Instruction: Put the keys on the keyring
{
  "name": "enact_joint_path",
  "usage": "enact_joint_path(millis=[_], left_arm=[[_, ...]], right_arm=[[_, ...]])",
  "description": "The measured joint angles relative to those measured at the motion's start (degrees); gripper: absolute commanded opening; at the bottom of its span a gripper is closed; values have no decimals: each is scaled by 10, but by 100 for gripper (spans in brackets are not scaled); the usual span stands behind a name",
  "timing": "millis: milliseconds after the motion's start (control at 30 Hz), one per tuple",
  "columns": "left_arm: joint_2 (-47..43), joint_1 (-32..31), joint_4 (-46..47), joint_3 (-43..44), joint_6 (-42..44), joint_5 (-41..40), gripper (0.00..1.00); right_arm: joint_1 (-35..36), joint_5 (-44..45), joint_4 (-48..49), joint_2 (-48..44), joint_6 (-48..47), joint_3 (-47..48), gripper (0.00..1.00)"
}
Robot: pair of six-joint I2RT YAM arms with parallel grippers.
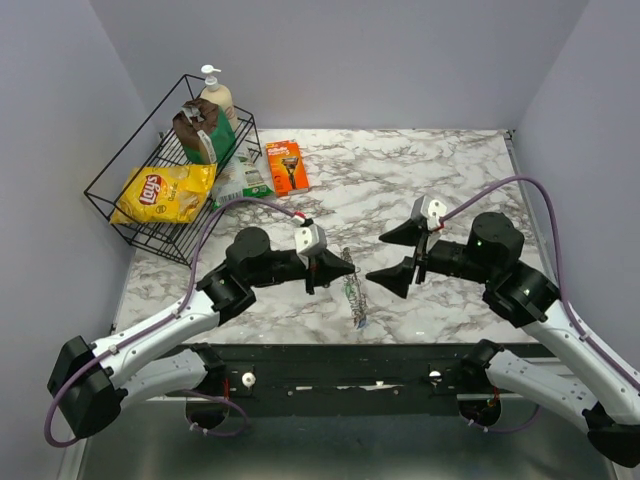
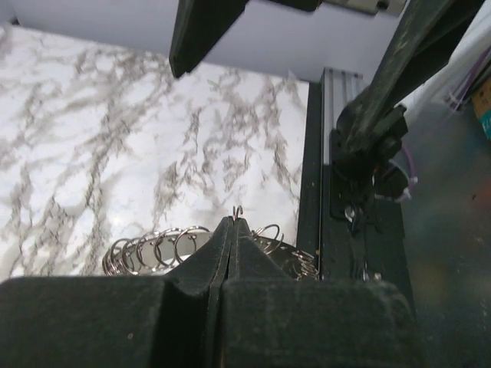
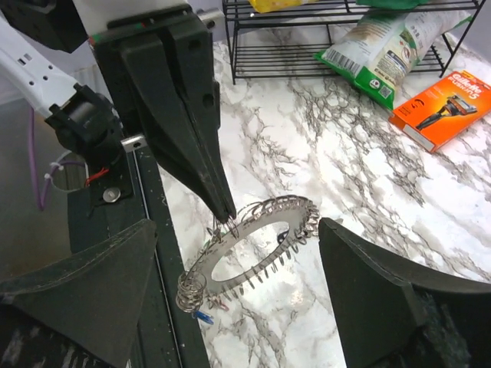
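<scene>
Your left gripper [image 1: 350, 268] stretches high over the table [image 1: 450, 180], pinched tight on the rim of the keyring [image 1: 355, 295] near the front edge. Your right gripper [image 1: 374, 258] faces it, spread wide and empty. Back left, the wire basket [image 1: 135, 133] holds a chip bag [image 1: 165, 193], a brown pouch [image 1: 200, 130] and a pump bottle [image 1: 217, 95].

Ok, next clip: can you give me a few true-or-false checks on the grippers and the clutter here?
The left gripper is shut on the keyring. True.
The right gripper is clamped on a key. False: its jaws stand open, holding nothing.
The orange razor pack lies in the wire basket. False: it lies on the table beside the basket.
The yellow chip bag is in the basket. True.
</scene>
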Motion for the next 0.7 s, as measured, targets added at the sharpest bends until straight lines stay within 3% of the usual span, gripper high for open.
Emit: enact_joint_path(millis=[333,500,700], left_arm=[[-46,0,188,-69,-53,0,0],[-44,0,210,-67,-63,31,0],[-35,0,207,-49,-66,64,0]], right_arm=[[0,-7,32,-3,2,-37,93],[0,-45,55,-4,-1,-38,75],[0,-91,75,1,-3,-38,67]])
